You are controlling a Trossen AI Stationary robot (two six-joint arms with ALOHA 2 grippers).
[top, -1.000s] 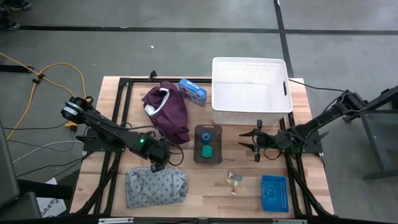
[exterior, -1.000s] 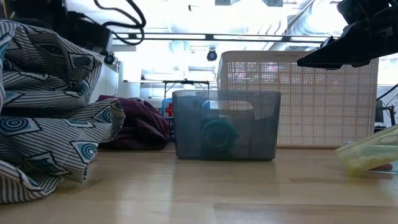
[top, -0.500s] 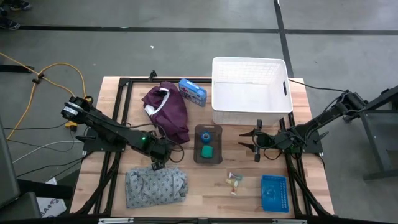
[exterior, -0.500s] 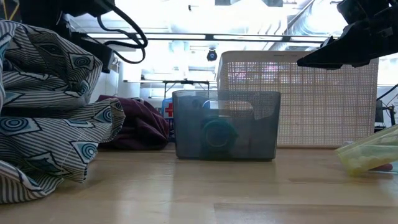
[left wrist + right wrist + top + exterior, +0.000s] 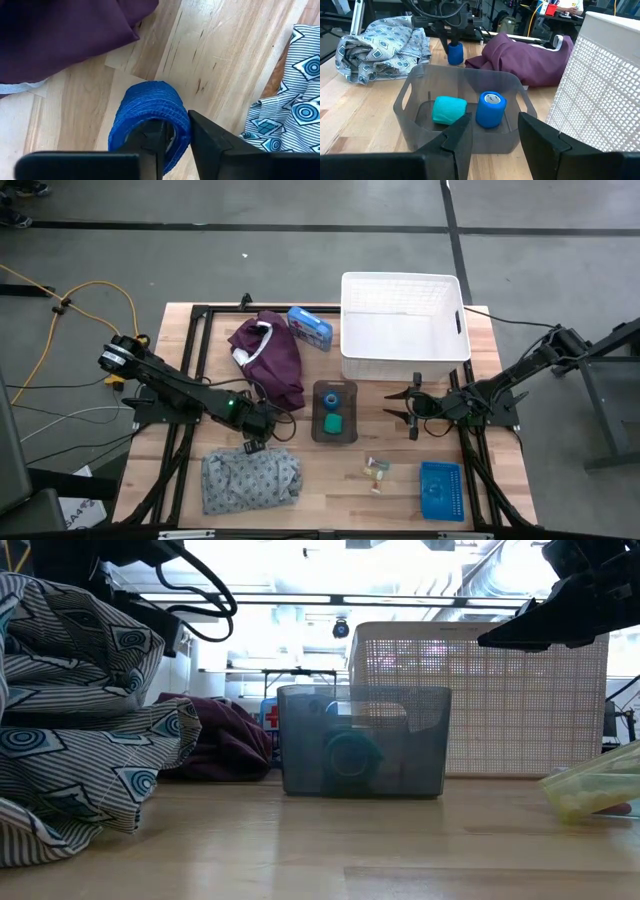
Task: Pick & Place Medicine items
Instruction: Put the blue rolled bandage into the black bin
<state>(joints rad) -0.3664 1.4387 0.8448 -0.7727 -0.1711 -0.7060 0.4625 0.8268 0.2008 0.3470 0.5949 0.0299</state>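
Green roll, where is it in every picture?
High view: the green roll lies in the grey bin, mid-table.
Low view: it shows at centre, through the bin's front wall.
Left wrist view: not in it.
Right wrist view: on the bin's floor.
Shared landmark: the grey bin.

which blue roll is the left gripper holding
The blue roll outside the grey bin, between the cloths; the left gripper pinches its wall. The other blue roll stands inside the bin.
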